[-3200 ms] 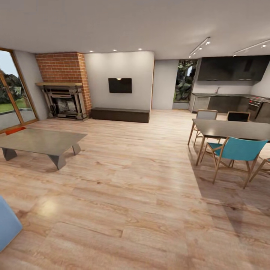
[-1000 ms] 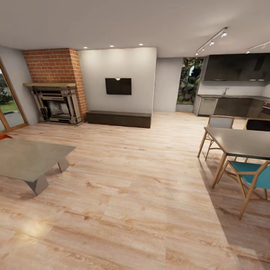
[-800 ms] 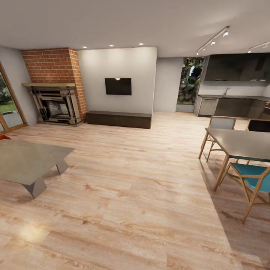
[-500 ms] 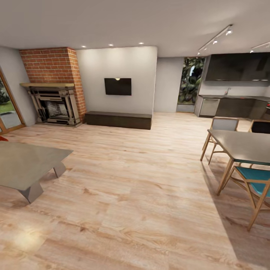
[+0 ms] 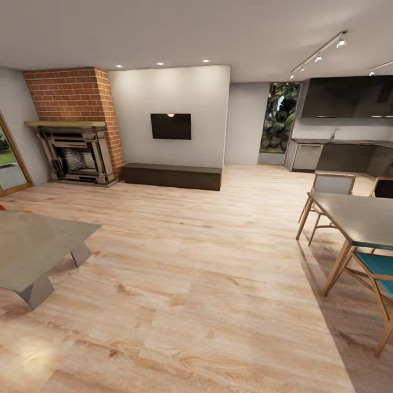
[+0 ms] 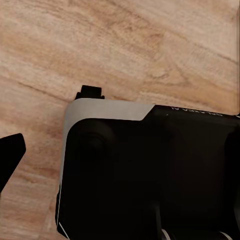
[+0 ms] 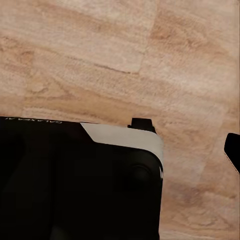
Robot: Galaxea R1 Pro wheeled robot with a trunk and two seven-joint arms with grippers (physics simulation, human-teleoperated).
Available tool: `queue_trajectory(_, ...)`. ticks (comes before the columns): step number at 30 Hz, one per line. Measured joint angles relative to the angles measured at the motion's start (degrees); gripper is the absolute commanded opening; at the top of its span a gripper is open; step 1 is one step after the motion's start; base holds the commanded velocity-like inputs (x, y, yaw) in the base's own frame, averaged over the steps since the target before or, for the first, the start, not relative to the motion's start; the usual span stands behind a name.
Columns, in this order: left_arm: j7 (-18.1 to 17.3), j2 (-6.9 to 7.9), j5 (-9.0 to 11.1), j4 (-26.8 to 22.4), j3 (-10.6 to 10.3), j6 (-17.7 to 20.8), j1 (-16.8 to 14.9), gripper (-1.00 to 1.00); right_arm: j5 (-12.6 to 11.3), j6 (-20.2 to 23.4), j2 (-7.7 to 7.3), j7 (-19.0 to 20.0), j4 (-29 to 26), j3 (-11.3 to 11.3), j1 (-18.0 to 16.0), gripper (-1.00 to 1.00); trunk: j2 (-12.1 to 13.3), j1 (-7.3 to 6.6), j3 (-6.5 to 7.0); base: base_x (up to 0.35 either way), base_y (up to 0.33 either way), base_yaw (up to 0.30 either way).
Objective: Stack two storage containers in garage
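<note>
I am in the living room, on its light wood plank floor [image 5: 207, 284]. A thin orange-red sliver [image 5: 2, 207] peeks in at the picture's left edge, behind the low grey table [image 5: 33, 245]; it is too small to say whether it is a storage container. In the left wrist view one dark fingertip [image 6: 10, 152] hangs over the planks beside the robot's black and white body [image 6: 150, 170]. The right wrist view shows one dark fingertip [image 7: 233, 150] next to the same body [image 7: 80, 180]. Nothing is seen in either gripper.
A brick fireplace [image 5: 76, 147] stands at the back left, with a long dark low cabinet [image 5: 172, 176] under a wall TV [image 5: 171, 126]. A dining table [image 5: 360, 218] with chairs [image 5: 376, 273] fills the right. A kitchen [image 5: 344, 147] lies at the back right.
The whole head view has shifted: the camera has rolled forward, so the low table slid toward the left edge and the dining table toward the right. The orange-red sliver shrank.
</note>
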Motion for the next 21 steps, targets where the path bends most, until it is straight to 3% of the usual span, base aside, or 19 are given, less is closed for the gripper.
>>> queue_trajectory(21,0.00,0.00,0.00,0.02,0.00,0.00,0.00,1.00,0.07,-0.03,-0.08,0.00,-0.01,0.00,0.00,1.00,0.00,0.00,0.00,0.322,0.000,0.000)
